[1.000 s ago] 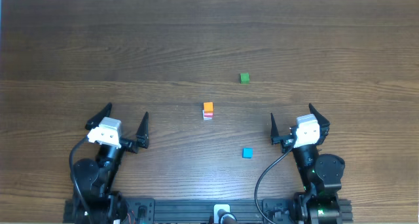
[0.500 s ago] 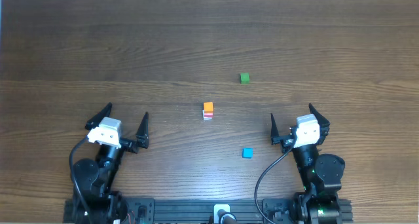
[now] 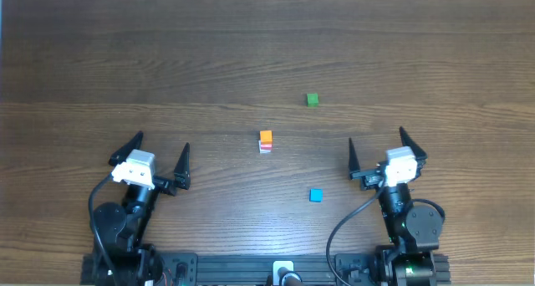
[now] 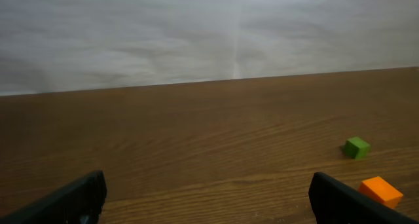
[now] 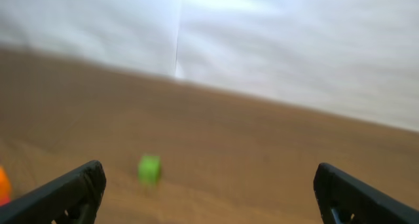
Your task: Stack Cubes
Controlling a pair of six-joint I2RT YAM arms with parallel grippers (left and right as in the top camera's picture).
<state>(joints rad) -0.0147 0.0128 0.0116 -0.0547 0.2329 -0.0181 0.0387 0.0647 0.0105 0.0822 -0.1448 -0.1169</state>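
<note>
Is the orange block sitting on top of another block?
Yes, stacked: the orange block rests on a reddish block showing just beneath it.

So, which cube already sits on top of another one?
The orange cube: it rests on a reddish cube, while the green cube and the blue cube each sit alone.

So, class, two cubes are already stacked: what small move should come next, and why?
Probably ease the right end effector forward toward the green cube. The end effector is open and empty, that cube lies loose ahead of it, and the orange cube on top of the pile has nothing on it.
</note>
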